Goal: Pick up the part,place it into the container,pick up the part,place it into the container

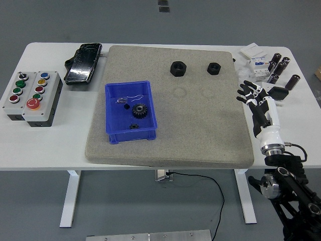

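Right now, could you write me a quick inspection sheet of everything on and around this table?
Surface: white table with a grey mat over its middle.
Job's things: blue bin on the mat holds a black gear and smaller bits; two black nuts sit apart at the mat's far side.
Clutter: button boxes and a black device on the left; dark cylinders and white parts on the right.
Hands: right hand open, at the mat's right edge, holding nothing; left not seen.
Cables: a black one hangs under the table.
Surroundings: grey floor; no person seen.
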Action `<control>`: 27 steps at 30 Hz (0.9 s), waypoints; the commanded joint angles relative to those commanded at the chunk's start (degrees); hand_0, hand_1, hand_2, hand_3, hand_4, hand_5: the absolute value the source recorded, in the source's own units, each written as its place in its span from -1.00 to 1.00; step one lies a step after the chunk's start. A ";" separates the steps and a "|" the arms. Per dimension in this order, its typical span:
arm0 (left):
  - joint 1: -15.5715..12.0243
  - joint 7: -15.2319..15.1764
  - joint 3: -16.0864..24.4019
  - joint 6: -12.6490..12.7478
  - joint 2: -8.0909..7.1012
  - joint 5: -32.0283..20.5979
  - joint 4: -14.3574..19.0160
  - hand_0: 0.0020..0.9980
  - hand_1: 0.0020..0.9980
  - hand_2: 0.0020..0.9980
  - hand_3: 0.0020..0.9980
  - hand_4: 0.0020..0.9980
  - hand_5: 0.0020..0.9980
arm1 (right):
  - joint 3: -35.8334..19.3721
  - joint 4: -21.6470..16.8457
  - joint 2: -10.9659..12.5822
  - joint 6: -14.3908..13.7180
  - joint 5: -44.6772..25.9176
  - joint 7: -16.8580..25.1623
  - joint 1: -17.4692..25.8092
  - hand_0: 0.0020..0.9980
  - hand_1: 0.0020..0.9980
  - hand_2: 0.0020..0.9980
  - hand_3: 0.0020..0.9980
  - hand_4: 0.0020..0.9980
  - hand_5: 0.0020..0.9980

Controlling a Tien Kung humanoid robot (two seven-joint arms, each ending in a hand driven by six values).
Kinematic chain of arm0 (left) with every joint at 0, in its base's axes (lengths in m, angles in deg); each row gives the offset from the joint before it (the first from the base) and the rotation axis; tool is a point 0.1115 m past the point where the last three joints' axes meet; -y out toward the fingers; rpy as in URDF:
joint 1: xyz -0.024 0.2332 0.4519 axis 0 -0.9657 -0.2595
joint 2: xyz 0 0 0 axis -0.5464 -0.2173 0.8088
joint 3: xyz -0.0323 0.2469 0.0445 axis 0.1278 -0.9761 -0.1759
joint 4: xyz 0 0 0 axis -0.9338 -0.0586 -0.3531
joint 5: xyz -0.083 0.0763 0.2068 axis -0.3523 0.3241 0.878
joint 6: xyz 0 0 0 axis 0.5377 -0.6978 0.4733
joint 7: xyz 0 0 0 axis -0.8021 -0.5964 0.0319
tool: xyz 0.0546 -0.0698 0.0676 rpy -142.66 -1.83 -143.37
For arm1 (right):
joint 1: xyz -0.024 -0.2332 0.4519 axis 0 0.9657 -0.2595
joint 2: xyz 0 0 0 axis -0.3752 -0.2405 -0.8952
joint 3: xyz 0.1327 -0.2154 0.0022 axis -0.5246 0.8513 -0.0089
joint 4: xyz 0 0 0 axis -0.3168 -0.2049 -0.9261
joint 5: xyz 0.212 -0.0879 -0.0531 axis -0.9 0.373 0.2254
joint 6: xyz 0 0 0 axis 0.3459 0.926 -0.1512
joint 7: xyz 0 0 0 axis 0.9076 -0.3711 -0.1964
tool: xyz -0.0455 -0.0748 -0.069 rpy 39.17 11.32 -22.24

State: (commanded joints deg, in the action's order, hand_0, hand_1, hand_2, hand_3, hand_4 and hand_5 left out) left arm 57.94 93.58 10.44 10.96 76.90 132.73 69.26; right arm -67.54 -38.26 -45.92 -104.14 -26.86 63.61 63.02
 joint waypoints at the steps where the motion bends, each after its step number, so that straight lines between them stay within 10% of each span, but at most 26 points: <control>1: 0.04 0.01 0.00 -0.02 0.00 0.00 0.00 0.32 0.25 0.16 0.23 0.42 -0.28 | -0.24 -0.02 -0.04 -0.27 0.02 0.00 0.00 0.40 0.42 0.43 0.34 0.75 0.02; 27: 0.54 0.31 -0.49 -0.32 -1.58 0.06 0.00 0.32 0.25 0.16 0.23 0.42 -0.28 | -9.41 -1.25 0.20 -3.60 0.49 -0.39 0.22 0.34 0.38 0.42 0.33 0.72 0.03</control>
State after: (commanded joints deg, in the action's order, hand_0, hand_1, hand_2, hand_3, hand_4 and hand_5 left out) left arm 58.48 93.89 9.95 10.63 75.32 132.79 69.26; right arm -76.96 -39.50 -45.72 -107.74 -26.37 63.22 63.24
